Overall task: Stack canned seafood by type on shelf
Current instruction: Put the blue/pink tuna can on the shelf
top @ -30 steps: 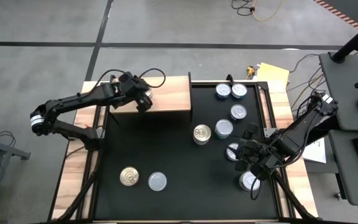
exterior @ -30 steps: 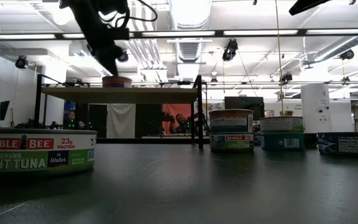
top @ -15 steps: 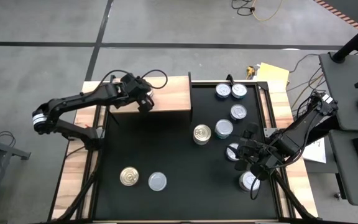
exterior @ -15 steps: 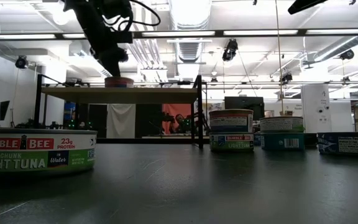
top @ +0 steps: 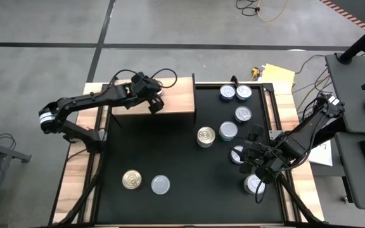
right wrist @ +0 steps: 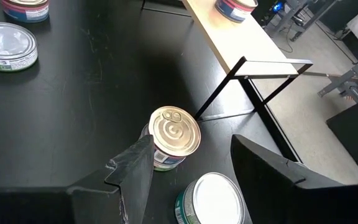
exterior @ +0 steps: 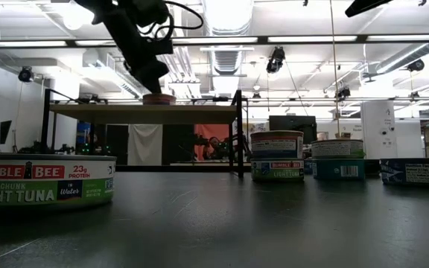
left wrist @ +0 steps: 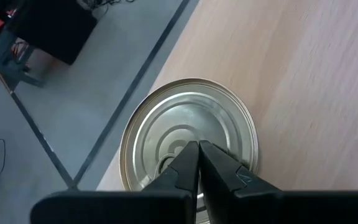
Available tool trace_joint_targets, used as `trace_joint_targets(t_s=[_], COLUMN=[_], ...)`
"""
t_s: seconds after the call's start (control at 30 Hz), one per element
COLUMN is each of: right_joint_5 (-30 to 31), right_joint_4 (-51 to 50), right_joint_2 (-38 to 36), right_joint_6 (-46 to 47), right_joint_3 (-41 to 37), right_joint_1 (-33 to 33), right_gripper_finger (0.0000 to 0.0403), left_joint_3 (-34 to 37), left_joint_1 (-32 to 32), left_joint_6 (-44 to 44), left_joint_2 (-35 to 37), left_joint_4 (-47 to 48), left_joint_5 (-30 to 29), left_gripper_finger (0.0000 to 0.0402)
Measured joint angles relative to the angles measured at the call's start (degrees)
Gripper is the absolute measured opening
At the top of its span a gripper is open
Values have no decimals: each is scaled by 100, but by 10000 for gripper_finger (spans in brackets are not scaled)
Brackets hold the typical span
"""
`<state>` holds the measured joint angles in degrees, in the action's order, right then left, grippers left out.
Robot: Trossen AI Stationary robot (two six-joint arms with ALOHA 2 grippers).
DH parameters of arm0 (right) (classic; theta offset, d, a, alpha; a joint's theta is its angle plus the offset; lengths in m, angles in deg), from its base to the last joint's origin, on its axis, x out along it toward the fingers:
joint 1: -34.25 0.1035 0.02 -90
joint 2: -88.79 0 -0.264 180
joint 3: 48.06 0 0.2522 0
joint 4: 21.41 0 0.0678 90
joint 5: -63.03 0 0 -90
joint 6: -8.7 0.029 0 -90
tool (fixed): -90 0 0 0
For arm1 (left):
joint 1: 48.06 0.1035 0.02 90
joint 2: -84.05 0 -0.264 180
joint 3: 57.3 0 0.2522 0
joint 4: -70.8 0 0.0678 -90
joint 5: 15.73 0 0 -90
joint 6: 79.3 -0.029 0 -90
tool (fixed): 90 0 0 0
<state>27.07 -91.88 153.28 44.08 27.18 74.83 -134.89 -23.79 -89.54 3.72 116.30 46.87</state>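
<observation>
Left gripper (left wrist: 197,163), fingers pressed together, sits directly atop the gold-topped round metal tin (left wrist: 188,140) at the light-brown wooden shelf's (top: 176,101) far edge; right gripper (right wrist: 188,165) hangs parted, well away right above table cans.

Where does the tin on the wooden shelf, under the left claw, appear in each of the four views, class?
High view: tin on the shelf, mostly hidden under the left claw, at the shelf's far edge.
Low view: on the shelf top, left of centre, claw above it.
Left wrist view: fills the centre, shut claw tips over it.
Right wrist view: on the shelf, cut off at the picture's edge.
Shared landmark: the wooden shelf.
</observation>
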Motion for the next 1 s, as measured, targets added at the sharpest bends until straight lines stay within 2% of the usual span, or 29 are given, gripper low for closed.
trace_joint_targets(t_s=[0.17, 0.6, 0.73, 1.0], right_joint_5=[0, -33, -48, -48], right_joint_4=[-2, -13, -13, -10], right_joint_2=[0, 0, 0, 0], right_joint_6=[0, 29, 56, 53], right_joint_3=[0, 0, 0, 0], right_joint_1=[0, 2, 2, 2], right_gripper_finger=[203, 203, 203, 203], left_joint_3=[-398, -1559, -1627, -1701], left_joint_1=[0, 22, 23, 25], left_joint_6=[-1, -133, -131, -153], left_joint_2=[-349, -1328, -1384, -1342], left_joint_4=[17, 473, 574, 590], left_joint_5=[330, 236, -163, -177], left_gripper_finger=[0, 0, 0, 0])
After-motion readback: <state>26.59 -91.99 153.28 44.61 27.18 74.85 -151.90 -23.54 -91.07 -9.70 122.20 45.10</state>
